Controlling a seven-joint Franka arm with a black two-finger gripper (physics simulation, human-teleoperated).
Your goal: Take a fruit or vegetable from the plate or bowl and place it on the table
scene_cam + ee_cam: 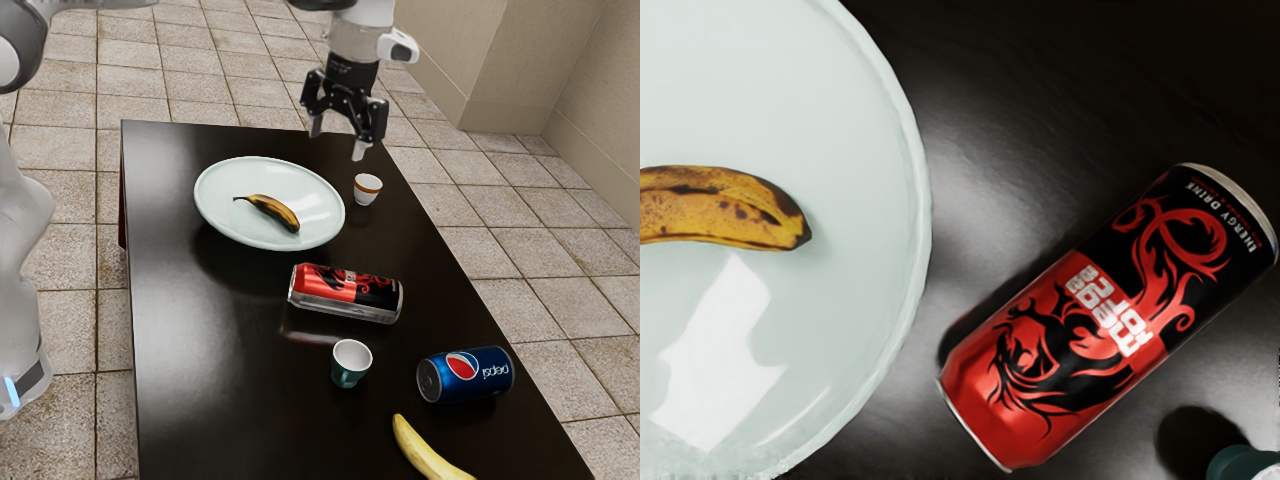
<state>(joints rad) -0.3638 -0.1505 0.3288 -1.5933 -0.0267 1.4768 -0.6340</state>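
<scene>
1. Banana: dark-spotted, lying on the plate, inside the rim. Not lifted. I take it as the target.
2. Gripper: 2 fingers spread, nothing pinched. Up in the air, well apart from the banana.
3. Done: 0 of the pick, 0 of the place, for this banana. Open fingers are ready for a grasp, at most.
4. Left, my read: get over the banana, lower, close on it, lift past the rim, set down on the table, let go.
5. A yellow banana lies on the table. Can't tell if it counts for anything; treating it as an extra.
6. Cut off: in the wrist view, the banana's stem end and much of the plate; in the exterior view, the yellow banana's end at the lower edge, plus parts of the arm at the top and left.
7. Hidden: banana's underside, so contact with the plate is hard to judge. Gripper's exact height also hard to tell.
8. Further out: red can on its side near the plate, white cup just beside the plate, green cup, Pepsi can. Cup insides only partly visible.
</scene>
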